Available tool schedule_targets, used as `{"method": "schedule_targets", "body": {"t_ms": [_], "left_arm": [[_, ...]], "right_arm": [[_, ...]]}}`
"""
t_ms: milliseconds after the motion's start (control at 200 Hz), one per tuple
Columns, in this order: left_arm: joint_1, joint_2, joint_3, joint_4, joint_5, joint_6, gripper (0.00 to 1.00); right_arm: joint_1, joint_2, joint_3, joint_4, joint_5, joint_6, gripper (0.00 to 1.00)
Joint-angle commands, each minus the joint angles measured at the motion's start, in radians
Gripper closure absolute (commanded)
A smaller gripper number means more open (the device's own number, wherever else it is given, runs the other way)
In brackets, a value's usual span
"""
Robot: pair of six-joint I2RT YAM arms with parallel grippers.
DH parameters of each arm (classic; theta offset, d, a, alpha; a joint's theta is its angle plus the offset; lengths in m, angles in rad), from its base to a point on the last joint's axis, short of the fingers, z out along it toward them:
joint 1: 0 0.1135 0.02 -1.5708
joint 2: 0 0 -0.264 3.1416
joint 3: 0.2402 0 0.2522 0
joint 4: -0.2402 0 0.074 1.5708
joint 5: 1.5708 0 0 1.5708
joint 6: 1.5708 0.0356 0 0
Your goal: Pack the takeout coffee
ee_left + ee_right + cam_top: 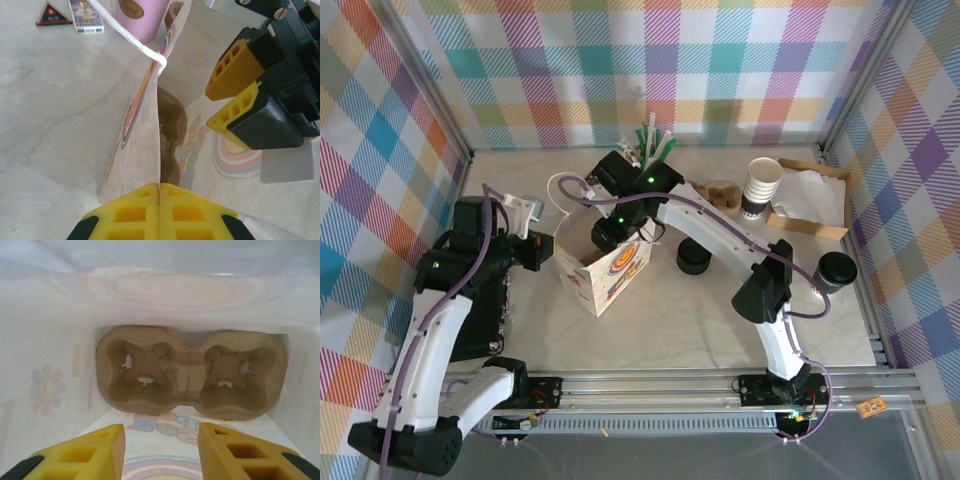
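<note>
Your left arm (430, 335) and right arm (715, 232) share one build: white links between black joint housings, with a purple cable (705, 205) looped along each. Small green lights (650, 181) glow on the joints. The left gripper (159, 192) has bright yellow fingers (131, 214) moulded with squarish pockets and backed in black. Your right gripper (161, 450) matches, its fingers a shade more orange, on a black body with silver screws (280, 12)

One paper bag (605, 275) holding one cup carrier (190, 372); outside it, one takeout coffee (837, 268), one cup stack (761, 185), one lid stack (693, 257).
</note>
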Motion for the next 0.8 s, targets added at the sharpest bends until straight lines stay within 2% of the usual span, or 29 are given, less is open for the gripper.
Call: {"method": "schedule_targets", "body": {"t_ms": [0,170,310,375,440,480,800], "left_arm": [[0.006,-0.098,-0.045,0.049,0.006,-0.01,1.0],[0.003,-0.245,-0.173,0.101,0.035,0.01,1.0],[0.001,-0.267,-0.195,0.064,-0.023,0.023,1.0],[0.001,-0.235,-0.164,0.047,-0.058,0.022,0.82],[0.001,-0.189,-0.121,0.037,-0.091,0.02,0.55],[0.001,-0.156,-0.087,0.024,-0.105,0.022,0.49],[0.001,0.011,0.226,-0.102,-0.193,0.061,0.49]], "right_arm": [[0.01,-0.1,-0.062,0.111,-0.058,0.007,0.56],[0.022,-0.174,-0.195,0.183,-0.108,0.0,0.55],[0.031,-0.188,-0.215,0.188,-0.101,0.006,0.55],[0.034,-0.169,-0.186,0.165,-0.088,0.008,0.54],[0.033,-0.143,-0.145,0.14,-0.063,0.01,0.55],[0.033,-0.127,-0.119,0.127,-0.057,0.006,0.54],[0.033,-0.096,-0.004,0.136,0.007,0.03,0.53]]}}
